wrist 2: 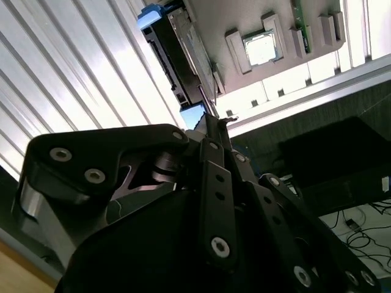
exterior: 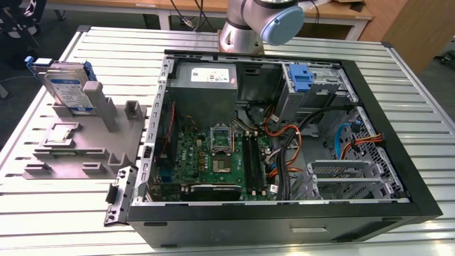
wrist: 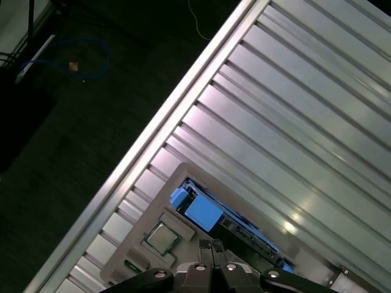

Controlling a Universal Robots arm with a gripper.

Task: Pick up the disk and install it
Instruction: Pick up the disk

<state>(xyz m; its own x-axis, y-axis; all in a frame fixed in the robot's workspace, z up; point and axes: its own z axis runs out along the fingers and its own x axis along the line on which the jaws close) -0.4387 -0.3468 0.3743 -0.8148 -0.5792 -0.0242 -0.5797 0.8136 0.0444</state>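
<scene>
Disk stands on edge in a slot at the far end of a grey holder, on the exterior view's left side of the slatted table. Its blue frame shows at both ends. A small square chip lies flat in a recess of the same holder, nearer than the disk.

Right of the holder, a black computer case lies open. It holds a green circuit board, a grey power box at the far side, bundled cables, a blue bracket in the far right bay and a metal cage at the near right.

In both wrist views the gripper hangs above the disk, apart from it, fingers drawn together on nothing.
</scene>
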